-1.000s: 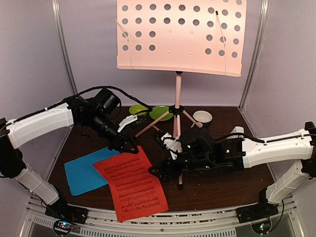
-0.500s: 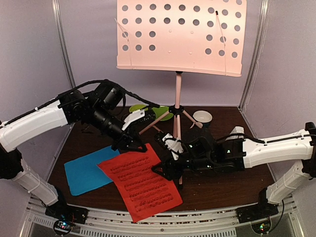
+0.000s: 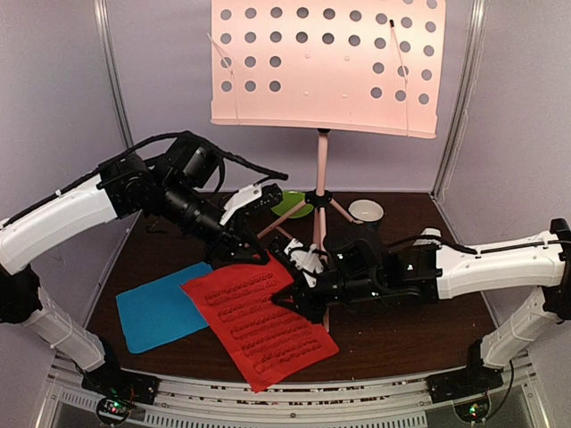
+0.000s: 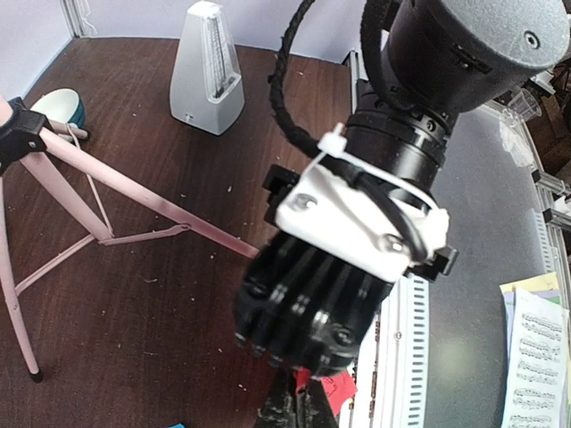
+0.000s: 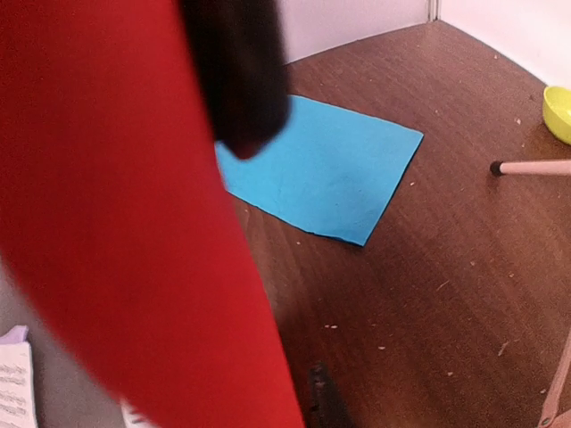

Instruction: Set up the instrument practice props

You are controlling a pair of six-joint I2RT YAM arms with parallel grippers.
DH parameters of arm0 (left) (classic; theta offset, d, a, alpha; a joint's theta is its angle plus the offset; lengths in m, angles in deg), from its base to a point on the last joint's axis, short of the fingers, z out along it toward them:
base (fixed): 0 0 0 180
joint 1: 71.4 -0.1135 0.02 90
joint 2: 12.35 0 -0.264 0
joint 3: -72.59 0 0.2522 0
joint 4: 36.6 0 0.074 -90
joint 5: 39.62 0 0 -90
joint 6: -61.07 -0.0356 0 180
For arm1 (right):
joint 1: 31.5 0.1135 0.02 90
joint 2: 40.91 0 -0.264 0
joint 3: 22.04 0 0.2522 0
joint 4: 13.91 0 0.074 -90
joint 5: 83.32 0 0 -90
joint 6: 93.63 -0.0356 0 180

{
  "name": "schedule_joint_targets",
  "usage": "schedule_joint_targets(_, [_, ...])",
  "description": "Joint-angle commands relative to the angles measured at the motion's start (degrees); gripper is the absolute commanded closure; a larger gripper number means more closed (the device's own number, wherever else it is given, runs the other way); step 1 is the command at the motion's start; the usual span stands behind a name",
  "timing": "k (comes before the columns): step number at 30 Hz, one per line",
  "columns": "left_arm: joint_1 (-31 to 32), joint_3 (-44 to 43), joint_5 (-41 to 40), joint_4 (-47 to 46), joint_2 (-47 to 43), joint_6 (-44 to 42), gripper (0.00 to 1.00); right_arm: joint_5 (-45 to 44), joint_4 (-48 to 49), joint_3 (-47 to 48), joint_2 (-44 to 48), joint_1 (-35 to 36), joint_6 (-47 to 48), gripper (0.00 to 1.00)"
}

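Soft overhead light left the pink music stand [image 3: 326, 67] bright, almost washed out, and the dark tabletop [image 3: 401, 330] dim. In the right wrist view the red page [image 5: 116, 223] was a close blur; the left wrist view bowed at its edges.

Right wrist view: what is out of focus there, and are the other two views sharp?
Right wrist: the red page fills the left half, soft-edged, with a blurred dark finger above; the cyan page is sharp. Left wrist: metronome crisp, wood grain clear. Top external: evenly lit, sharp throughout.
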Motion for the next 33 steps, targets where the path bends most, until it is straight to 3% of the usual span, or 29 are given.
schedule_joint_targets(1, [0.3, -2.5, -2.7, -1.0, -1.3, 0.0, 1.00, 1.5, -1.9, 2.6, 2.0, -0.1, 1.7, 0.97])
schedule_joint_targets(4, [0.3, -2.6, -5.2, -2.4, -2.7, 0.8, 0.99, 0.9, -2.0, 2.3, 4.6, -0.1, 1.7, 1.00])
schedule_joint_targets(8, [0.3, -1.9, -10.8, -5.0, -5.7, 3.3, 0.76, -0.8, -3.1, 2.2, 8.4, -0.2, 1.0, 1.00])
schedule_joint_targets(16, [-0.5, -2.1, -20.5, -12.2, -13.5, 9.7, 0.42, -4.4, -5.8, 6.2, 16.5, -0.5, 0.1, 1.00])
schedule_joint_targets(24, [-0.5, -10.0, -30.6, -13.1, -14.1, 11.4, 0.36, -9.4, -8.5, 15.0, 22.0, -0.9, 0.9, 1.00])
schedule_joint_targets(33, [-0.4, -21.9, -35.9, -14.0, -9.8, 11.7, 0.35, -14.9, -7.5, 25.6, 25.4, -2.7, 5.1, 1.00])
